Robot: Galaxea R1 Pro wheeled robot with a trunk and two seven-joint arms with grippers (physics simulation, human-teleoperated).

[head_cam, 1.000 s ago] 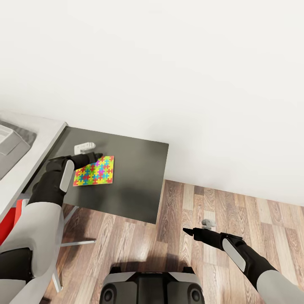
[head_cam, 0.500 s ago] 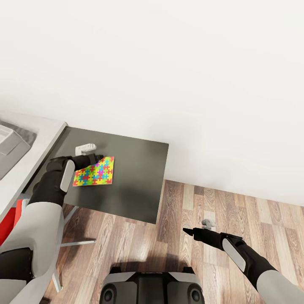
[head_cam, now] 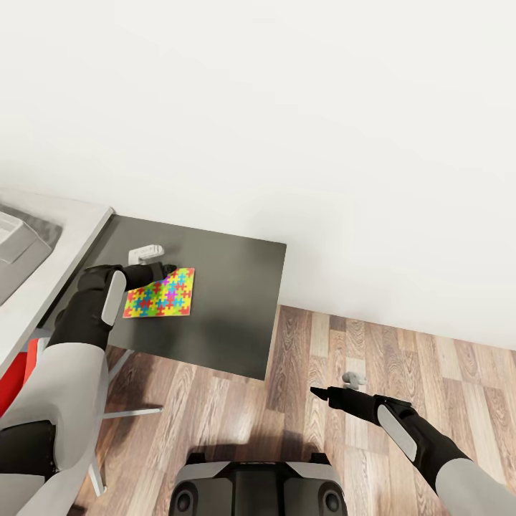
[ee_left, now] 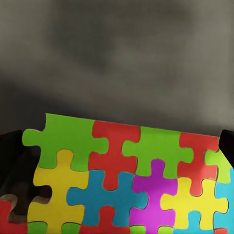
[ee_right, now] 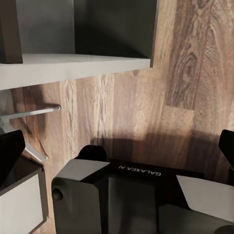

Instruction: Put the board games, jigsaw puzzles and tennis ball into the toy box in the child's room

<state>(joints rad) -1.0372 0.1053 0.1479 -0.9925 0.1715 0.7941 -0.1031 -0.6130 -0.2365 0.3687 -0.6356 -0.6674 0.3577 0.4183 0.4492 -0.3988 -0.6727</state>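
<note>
One jigsaw puzzle (head_cam: 163, 295), a flat panel of bright interlocked pieces, lies on the lower dark grey cabinet top (head_cam: 229, 301) that joins the pale table (head_cam: 75, 233). My left gripper (head_cam: 161, 270) hovers over the puzzle's far left corner. In the left wrist view the puzzle (ee_left: 126, 175) spans the gap of the left gripper (ee_left: 117, 144), whose fingers stand wide apart at the frame's sides. My right gripper (head_cam: 320, 391) hangs open and empty over the wood floor; the right wrist view shows the right gripper (ee_right: 117, 146) spread wide. A corner of the light grey toy box (head_cam: 13, 240) sits on the table.
The small white object (head_cam: 145, 251) just beyond the puzzle is part of my left wrist. The little grey item (head_cam: 352, 377) by the right arm is part of my right wrist. A red shape (head_cam: 16, 380) and metal legs (head_cam: 132, 411) sit under the table. My base (head_cam: 258, 487) is close below.
The left gripper and the puzzle under it have shifted a few pixels toward me. The right arm has stayed still.
</note>
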